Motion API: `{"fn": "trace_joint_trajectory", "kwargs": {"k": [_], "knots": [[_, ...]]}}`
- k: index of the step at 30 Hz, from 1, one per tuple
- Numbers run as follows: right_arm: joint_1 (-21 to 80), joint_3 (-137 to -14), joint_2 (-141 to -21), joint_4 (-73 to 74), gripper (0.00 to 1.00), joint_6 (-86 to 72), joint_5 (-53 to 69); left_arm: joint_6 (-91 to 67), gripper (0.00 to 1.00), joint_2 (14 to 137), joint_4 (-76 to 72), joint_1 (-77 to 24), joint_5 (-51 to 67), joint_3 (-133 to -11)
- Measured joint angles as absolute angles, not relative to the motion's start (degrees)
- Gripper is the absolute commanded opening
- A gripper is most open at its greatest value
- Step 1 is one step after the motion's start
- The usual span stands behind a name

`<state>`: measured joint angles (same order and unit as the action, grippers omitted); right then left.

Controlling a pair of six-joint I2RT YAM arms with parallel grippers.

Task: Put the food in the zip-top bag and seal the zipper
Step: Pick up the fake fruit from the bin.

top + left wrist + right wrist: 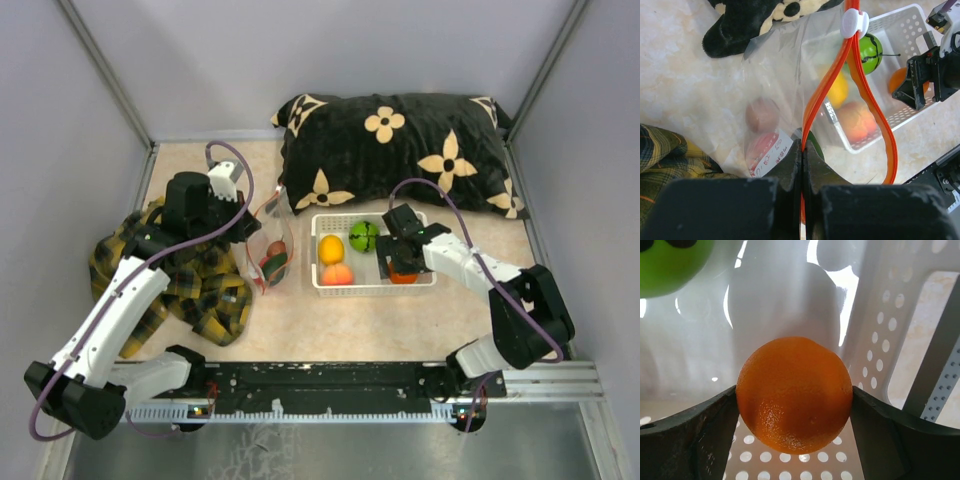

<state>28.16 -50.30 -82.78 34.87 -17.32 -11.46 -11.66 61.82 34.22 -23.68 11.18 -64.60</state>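
Note:
My left gripper is shut on the red-orange zipper of the clear zip-top bag and holds its mouth up and gaping. A brown fruit, a red one and a dark green one lie inside the bag. In the white basket sit a yellow fruit, a green striped fruit and a peach one. At the basket's right end my right gripper is shut on the orange fruit, with a finger pressed against each side of it.
A black pillow with cream flowers lies behind the basket. Under my left arm a yellow plaid cloth is bunched up. Grey walls close in the table on three sides. The zipper's white slider sits at the far end of the strip.

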Motion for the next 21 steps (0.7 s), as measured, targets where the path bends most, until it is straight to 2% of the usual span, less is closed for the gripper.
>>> {"fn": "trace_joint_trajectory", "kwargs": {"k": [9, 21], "knots": [[25.3, -49.1, -82.7, 34.0, 0.81, -17.6, -12.6, -11.7, 0.00, 61.9, 34.2, -23.4, 11.6, -64.6], [25.3, -48.7, -82.1, 32.6, 0.61, -17.2, -12.6, -11.7, 0.00, 61.9, 34.2, -23.1, 11.9, -64.5]]}}
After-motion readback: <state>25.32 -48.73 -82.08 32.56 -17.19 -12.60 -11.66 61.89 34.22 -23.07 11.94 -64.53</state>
